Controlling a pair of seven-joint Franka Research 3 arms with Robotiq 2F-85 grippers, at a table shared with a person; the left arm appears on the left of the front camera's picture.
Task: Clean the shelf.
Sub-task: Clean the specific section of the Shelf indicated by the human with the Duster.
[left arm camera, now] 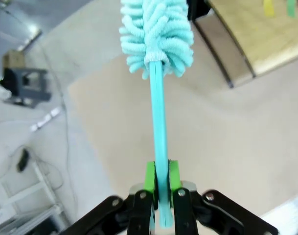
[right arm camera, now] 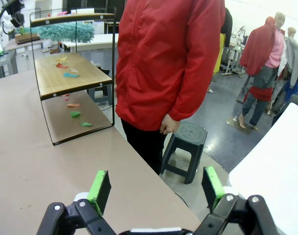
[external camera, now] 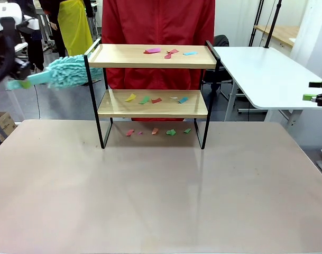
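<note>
The shelf (external camera: 113, 55) stands at the table's far middle: two light wooden boards in a thin black frame. Coloured paper scraps (external camera: 153, 51) lie on its top board, more scraps (external camera: 144, 99) on the lower board, and others (external camera: 171, 132) on the table beneath it. My left gripper (external camera: 24, 82) is shut on the handle of a teal fluffy duster (external camera: 71, 71), whose head hangs in the air just left of the top board. In the left wrist view the gripper (left arm camera: 161, 183) clamps the handle, with the duster head (left arm camera: 156, 34) beyond it. My right gripper (external camera: 313, 90) is open at the far right; in its own view (right arm camera: 156, 188) nothing is between the fingers.
A person in a red jacket (external camera: 158, 21) stands behind the shelf. A white side table (external camera: 266, 74) sits at the right. A dark stool (right arm camera: 185, 147) stands by the person's legs. The beige table (external camera: 161, 196) stretches wide in front of the shelf.
</note>
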